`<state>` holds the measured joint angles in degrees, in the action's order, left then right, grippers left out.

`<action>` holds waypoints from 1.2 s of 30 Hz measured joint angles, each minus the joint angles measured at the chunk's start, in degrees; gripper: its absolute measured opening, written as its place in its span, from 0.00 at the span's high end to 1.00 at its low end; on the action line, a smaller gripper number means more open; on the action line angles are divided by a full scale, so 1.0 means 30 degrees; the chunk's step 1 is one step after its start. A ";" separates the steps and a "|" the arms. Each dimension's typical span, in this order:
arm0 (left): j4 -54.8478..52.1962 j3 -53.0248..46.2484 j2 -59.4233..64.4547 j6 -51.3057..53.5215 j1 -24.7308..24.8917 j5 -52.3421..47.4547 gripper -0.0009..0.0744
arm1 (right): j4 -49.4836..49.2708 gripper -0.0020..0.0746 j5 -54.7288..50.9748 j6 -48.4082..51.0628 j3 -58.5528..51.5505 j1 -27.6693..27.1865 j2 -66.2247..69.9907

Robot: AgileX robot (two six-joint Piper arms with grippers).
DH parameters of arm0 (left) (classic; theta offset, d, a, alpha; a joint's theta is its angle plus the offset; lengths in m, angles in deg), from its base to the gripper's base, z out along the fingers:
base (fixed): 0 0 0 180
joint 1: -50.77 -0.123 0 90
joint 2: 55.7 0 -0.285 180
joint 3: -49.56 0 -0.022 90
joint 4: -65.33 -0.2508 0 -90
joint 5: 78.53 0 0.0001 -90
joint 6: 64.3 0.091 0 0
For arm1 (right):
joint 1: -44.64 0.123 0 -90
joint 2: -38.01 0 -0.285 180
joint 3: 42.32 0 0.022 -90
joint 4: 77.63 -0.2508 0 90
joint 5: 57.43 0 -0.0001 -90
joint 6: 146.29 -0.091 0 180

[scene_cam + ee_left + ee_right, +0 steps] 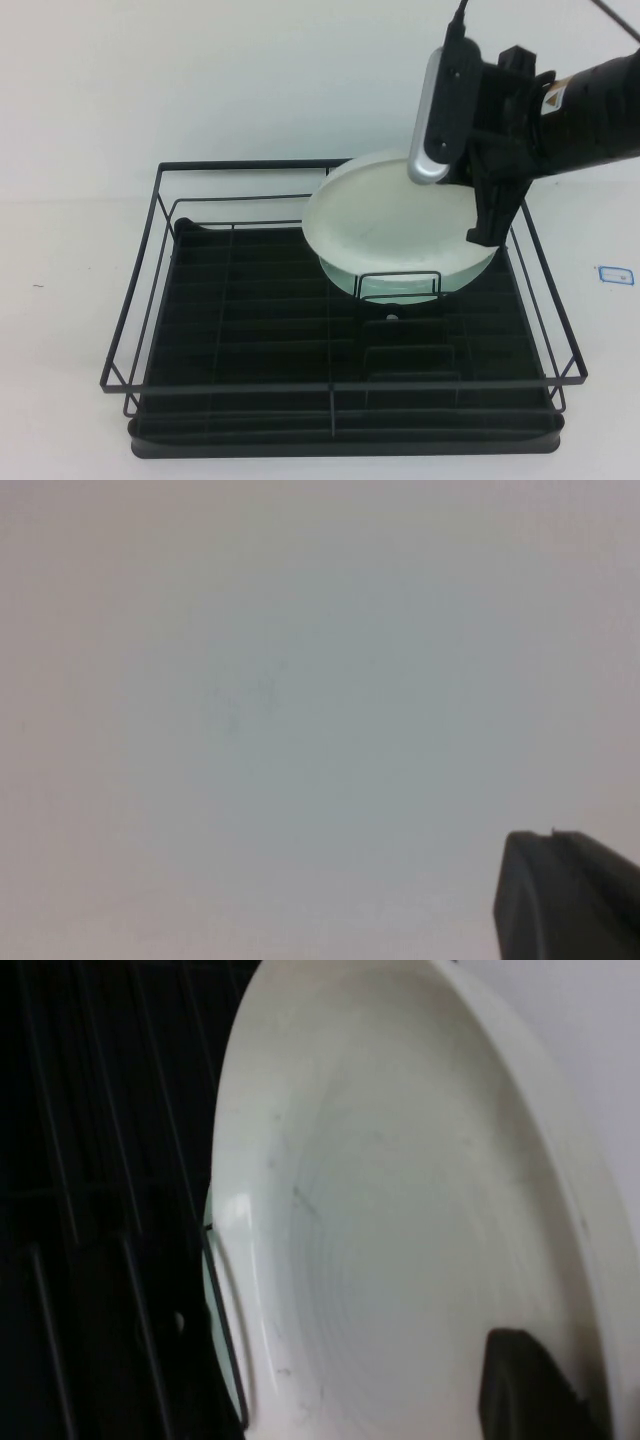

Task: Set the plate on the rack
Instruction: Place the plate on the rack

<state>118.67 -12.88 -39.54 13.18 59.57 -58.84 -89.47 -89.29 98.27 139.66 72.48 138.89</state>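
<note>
The white plate [390, 225] is tilted over the back right part of the black wire rack [250, 330], its lower edge down among the upright wire dividers [400, 283]. My right gripper [488, 215] is shut on the plate's right rim. In the right wrist view the plate [400, 1210] fills the frame, with one fingertip [525, 1385] of the right gripper [520, 1360] lying on its inner face, and the rack [90, 1210] is the dark area beside it. My left gripper [570, 900] shows only one dark finger over bare table; it is out of the high view.
The pale mint-green area just below the white plate's face is the plate's own underside; its edge shows in the right wrist view [222, 1310]. The rack's raised wire walls surround the tray. A small blue-edged label [615, 273] lies on the table at right.
</note>
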 joint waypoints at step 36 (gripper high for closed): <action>0.0661 0.0000 0.0000 0.0000 0.0000 -0.0995 0.99 | 0.0874 0.41 -0.0146 -0.1277 0.0032 0.0072 0.2449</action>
<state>120.65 -12.88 -39.54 13.18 59.57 -61.83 -86.84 -89.73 94.44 139.75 72.70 146.24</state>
